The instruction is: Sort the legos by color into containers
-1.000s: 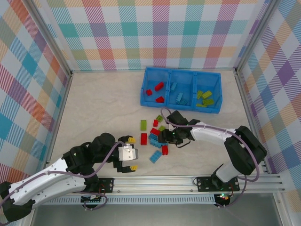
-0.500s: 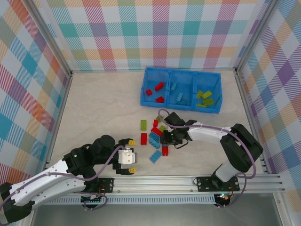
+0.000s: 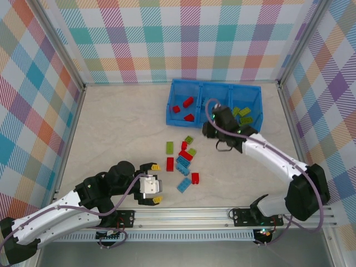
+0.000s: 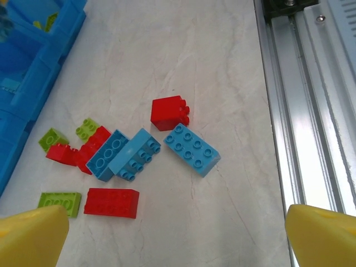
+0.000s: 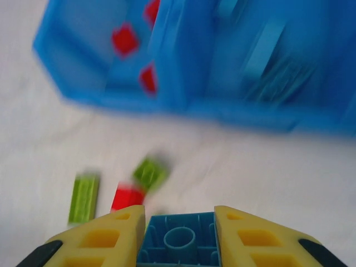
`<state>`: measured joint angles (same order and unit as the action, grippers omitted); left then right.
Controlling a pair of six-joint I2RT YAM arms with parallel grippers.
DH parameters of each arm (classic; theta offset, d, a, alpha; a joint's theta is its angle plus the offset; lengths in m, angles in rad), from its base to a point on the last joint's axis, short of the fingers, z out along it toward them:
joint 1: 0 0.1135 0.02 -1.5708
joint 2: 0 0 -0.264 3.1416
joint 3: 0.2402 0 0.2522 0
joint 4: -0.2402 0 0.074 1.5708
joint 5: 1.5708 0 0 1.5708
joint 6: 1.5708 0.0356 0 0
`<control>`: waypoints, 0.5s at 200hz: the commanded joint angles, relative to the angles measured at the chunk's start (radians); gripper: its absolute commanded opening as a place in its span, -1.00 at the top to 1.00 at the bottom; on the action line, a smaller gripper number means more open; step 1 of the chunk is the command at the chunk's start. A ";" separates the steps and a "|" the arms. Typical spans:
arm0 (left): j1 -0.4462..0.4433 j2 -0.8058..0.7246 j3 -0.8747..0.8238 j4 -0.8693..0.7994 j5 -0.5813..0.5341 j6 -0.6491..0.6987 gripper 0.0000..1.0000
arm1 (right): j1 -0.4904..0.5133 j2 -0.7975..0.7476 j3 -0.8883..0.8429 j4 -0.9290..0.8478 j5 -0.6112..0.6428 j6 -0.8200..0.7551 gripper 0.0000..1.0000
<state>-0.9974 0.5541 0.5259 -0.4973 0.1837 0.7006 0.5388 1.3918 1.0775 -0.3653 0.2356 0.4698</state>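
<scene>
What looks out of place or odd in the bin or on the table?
Nothing is mis-sorted: the bin holds red bricks left, blue bricks middle, green bricks right. On the table, one red brick lies on its side, studs pointing sideways, beside the loose pile.

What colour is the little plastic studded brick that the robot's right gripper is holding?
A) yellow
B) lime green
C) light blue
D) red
C: in the right wrist view, the right gripper has its yellow fingers closed on either side of a light blue plastic studded brick.
</scene>
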 commanded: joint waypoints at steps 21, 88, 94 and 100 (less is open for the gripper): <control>-0.001 -0.030 -0.018 0.033 -0.033 0.007 -1.00 | -0.120 0.276 0.197 0.125 0.067 -0.195 0.38; 0.022 -0.025 -0.029 0.065 -0.051 -0.029 -1.00 | -0.145 0.452 0.422 0.064 0.041 -0.220 -0.14; 0.025 -0.020 -0.029 0.071 -0.050 -0.034 -1.00 | -0.145 0.437 0.421 0.054 0.036 -0.218 -0.14; 0.028 -0.012 -0.028 0.075 -0.048 -0.042 -1.00 | -0.145 0.418 0.415 0.046 0.027 -0.214 -0.14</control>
<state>-0.9844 0.5243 0.5110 -0.4641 0.1364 0.6914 0.3973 1.8801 1.4528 -0.2974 0.2832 0.2718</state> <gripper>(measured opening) 0.998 0.568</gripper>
